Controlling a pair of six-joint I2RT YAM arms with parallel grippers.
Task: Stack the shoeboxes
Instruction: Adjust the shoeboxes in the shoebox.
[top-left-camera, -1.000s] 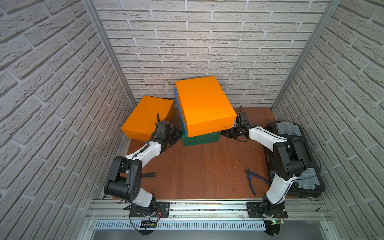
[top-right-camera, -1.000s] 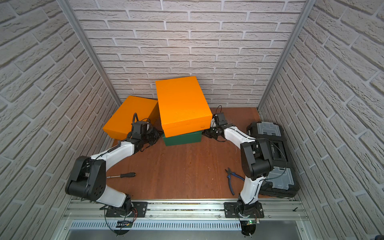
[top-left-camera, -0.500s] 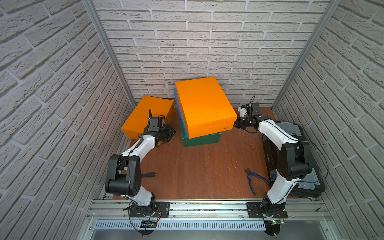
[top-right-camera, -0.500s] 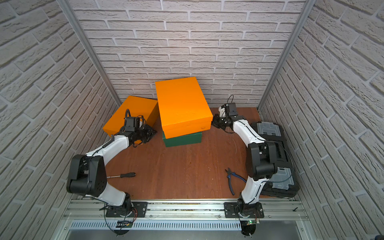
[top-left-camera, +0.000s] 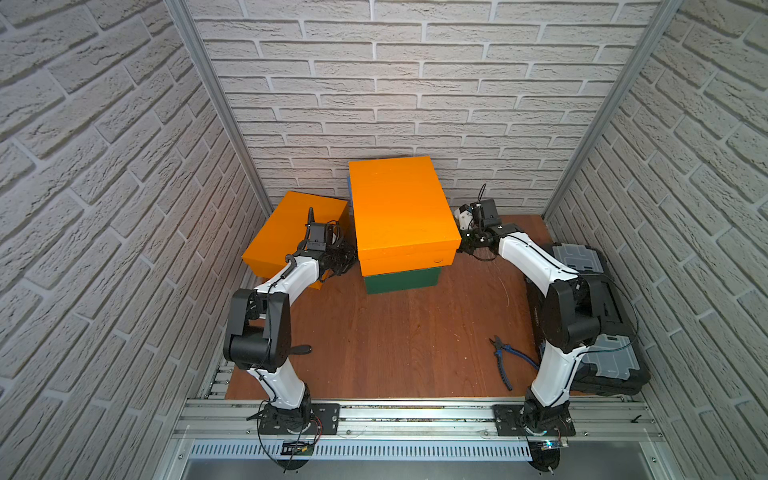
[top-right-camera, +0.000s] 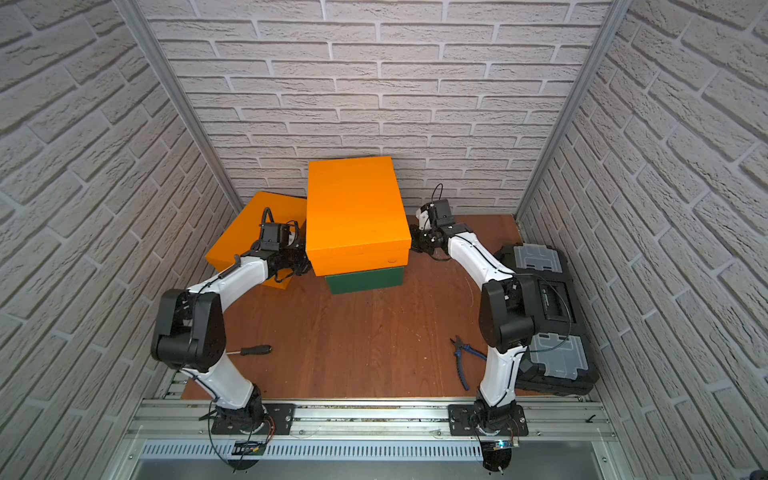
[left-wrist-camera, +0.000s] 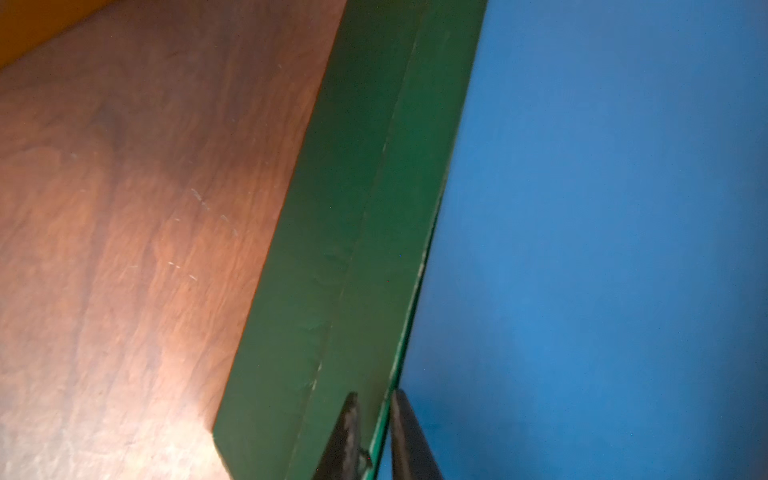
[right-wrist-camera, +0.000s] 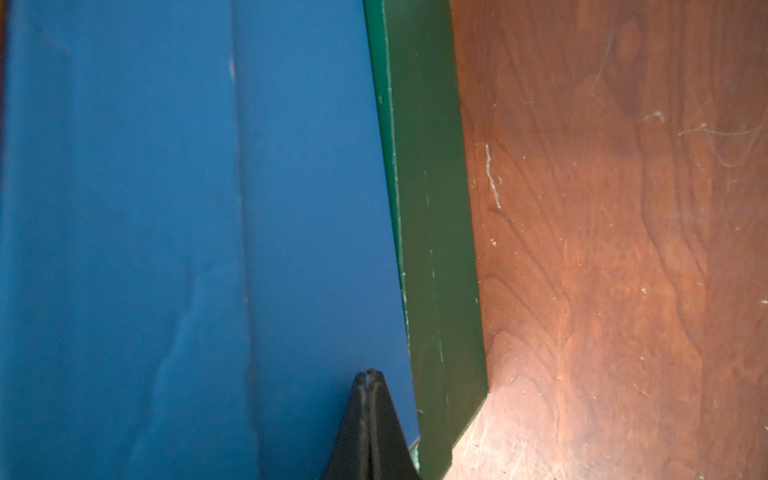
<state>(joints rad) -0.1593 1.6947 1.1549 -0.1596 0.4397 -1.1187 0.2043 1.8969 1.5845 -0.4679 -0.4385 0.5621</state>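
The stack (top-left-camera: 400, 232) stands at the back of the table (top-left-camera: 395, 345): the bottom shoebox (top-left-camera: 402, 282) on the table, the middle shoebox (left-wrist-camera: 602, 208) on it, the top shoebox (top-left-camera: 399, 208) on that. Just left of the stack lies the lone shoebox (top-left-camera: 280, 235). My left gripper (left-wrist-camera: 374, 395) is at the stack's left side, my right gripper (right-wrist-camera: 369, 374) at its right side. Well right of the stack lie the tool cases (top-left-camera: 613, 361). Before the stack, the pliers (top-left-camera: 505, 361) lie to the right and the screwdriver (top-right-camera: 254, 350) to the left.
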